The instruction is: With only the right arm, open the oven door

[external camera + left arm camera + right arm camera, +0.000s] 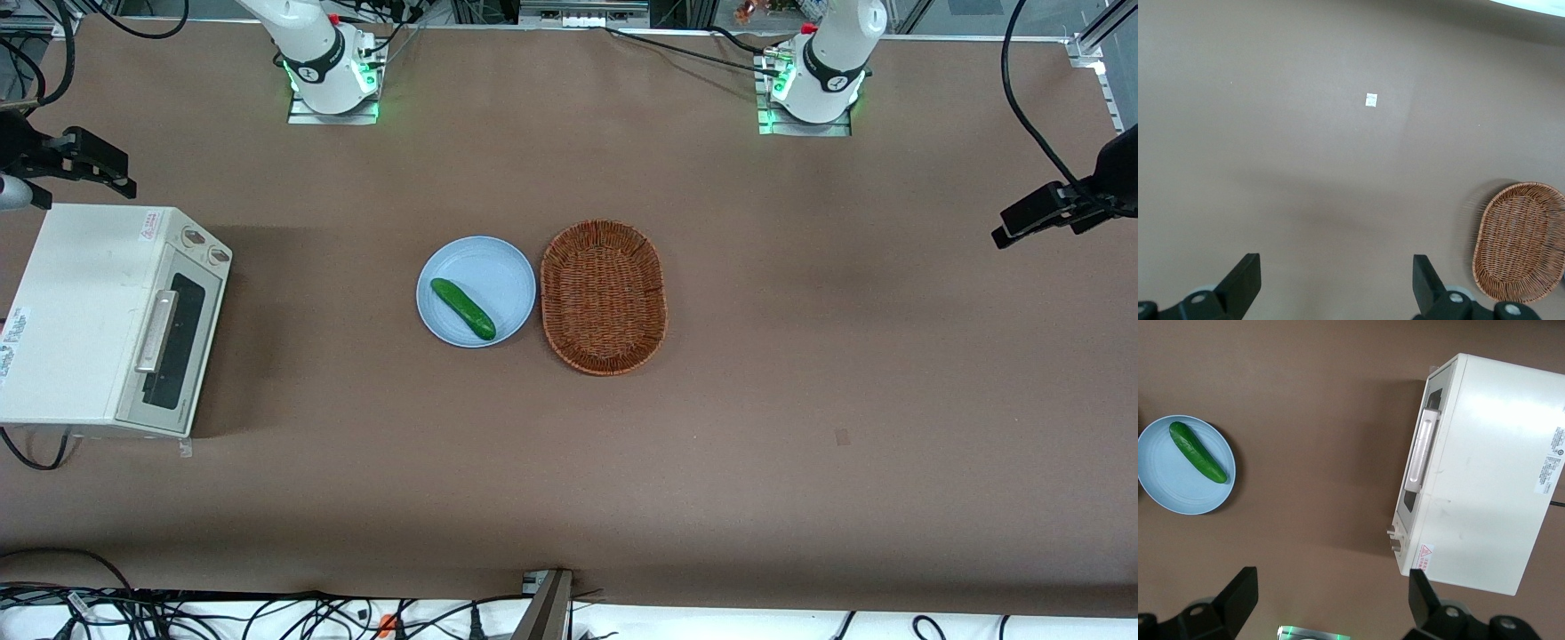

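Oven door (171, 351): light-grey panel with dark window, shut flush against the oven (89, 320), which sits at the working arm's end of the table (800, 400). Silver bar handle (156, 331) runs along the door's upper edge, untouched.

Oven, further: cream-white box, two round knobs (205, 245) beside the door, red-and-white sticker (148, 224) on top.

Right arm's gripper (1331, 603): black fingers spread wide apart, holding nothing, hanging high above the table farther from the front camera than the oven; well apart from the handle.

Other items: blue plate (498, 267) carrying a cucumber (463, 308), mid-table; wicker basket (604, 297) just beside the plate, toward the parked arm's end.

Task status, by judgement: not begun; approach to the handle comes first.

Risks, by judgement:
- Oven is light and looks unfixed; a sideways pull on the handle could drag the whole box instead of swinging the door.
- Slim, smooth bar; a shallow grip may slip off mid-pull.
- Door likely drops outward on a lower hinge; a straight-line pull off that arc could strain the grip or tip the oven.
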